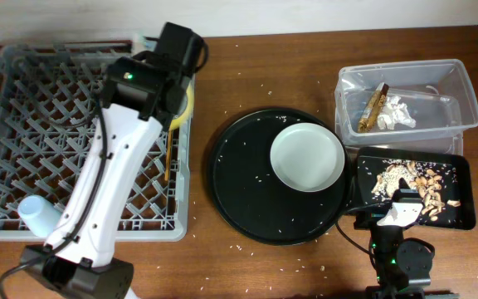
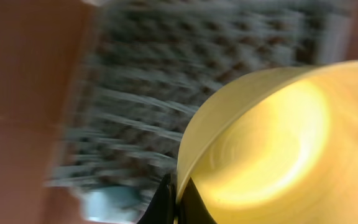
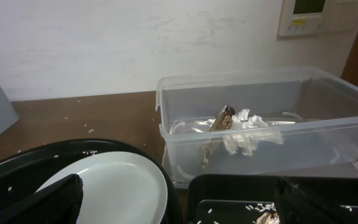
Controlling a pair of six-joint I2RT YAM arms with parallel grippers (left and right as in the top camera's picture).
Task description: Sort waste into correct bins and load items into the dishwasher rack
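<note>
Yellow bowl [image 2: 272,143] pinched at its rim between the closed fingers of the left tool [image 2: 178,202], tipped up on edge above the far right part of the rack [image 1: 40,108]. Left wrist view blurred, with the pegs only a grey smear behind the bowl. Just below it, chopsticks [image 1: 169,154] lying along the rack's right side. Blue cup [image 1: 36,214] set in the near left corner of the rack. Left arm [image 1: 114,158] stretched diagonally across the rack from near left to far right, hiding much of the grid under it.

To the right, well apart from the bowl, a pale plate [image 1: 307,156] on a round black tray [image 1: 239,183]. Further right, a clear tub [image 1: 455,83] with a wrapper [image 1: 375,106] and tissue [image 1: 402,112] inside. In front of the tub, a black rectangular tray [image 1: 459,212] with food scraps [image 1: 409,178]. Rice grains [image 1: 260,83] strewn over the surface [image 1: 305,58] and the round tray.

Right tool [image 3: 180,186] low at the near left corner of the rectangular tray, fingers spread wide, nothing between them, pointed towards the tub
</note>
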